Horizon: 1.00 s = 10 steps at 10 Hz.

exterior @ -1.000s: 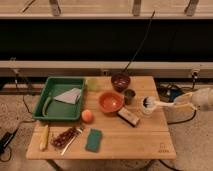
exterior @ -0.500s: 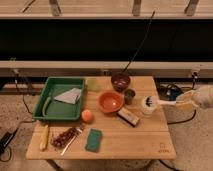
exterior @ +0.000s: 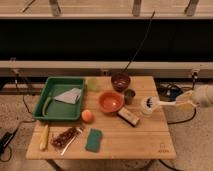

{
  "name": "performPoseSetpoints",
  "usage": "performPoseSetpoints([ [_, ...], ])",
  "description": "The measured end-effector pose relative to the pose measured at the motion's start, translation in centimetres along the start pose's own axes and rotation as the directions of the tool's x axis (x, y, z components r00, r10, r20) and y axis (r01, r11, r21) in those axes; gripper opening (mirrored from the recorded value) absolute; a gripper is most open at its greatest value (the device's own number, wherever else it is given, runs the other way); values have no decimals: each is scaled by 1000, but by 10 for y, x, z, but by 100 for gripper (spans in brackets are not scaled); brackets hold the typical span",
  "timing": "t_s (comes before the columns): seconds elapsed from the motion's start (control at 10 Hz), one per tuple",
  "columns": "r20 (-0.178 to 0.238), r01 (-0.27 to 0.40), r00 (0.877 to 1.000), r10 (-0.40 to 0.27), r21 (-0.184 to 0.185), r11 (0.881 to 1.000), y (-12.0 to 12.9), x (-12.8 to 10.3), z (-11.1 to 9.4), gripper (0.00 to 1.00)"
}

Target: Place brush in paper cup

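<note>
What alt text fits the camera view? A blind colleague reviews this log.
The gripper at the table's right edge holds the brush with its head over the paper cup. Nearby are an orange bowl, a tan block and a green tray.

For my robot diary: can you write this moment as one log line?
gripper: right of table, at brush handle | brush: head over paper cup | handle tilted out right
</note>
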Motion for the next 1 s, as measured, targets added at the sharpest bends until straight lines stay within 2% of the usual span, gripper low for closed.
performPoseSetpoints([
  [0.1, -11, 6, 1000, -6, 3, 1000, -1, 0, 2, 1],
  [0.2, -25, 17, 1000, -16, 8, 1000, -2, -1, 3, 8],
  [0.7, -70, 75, 995, -75, 2, 997, -1, -13, 16, 56],
  [0.8, -82, 95, 992, -95, -6, 995, 0, -17, 22, 68],
  [1.0, -94, 119, 988, -120, -14, 993, 1, -21, 27, 80],
])
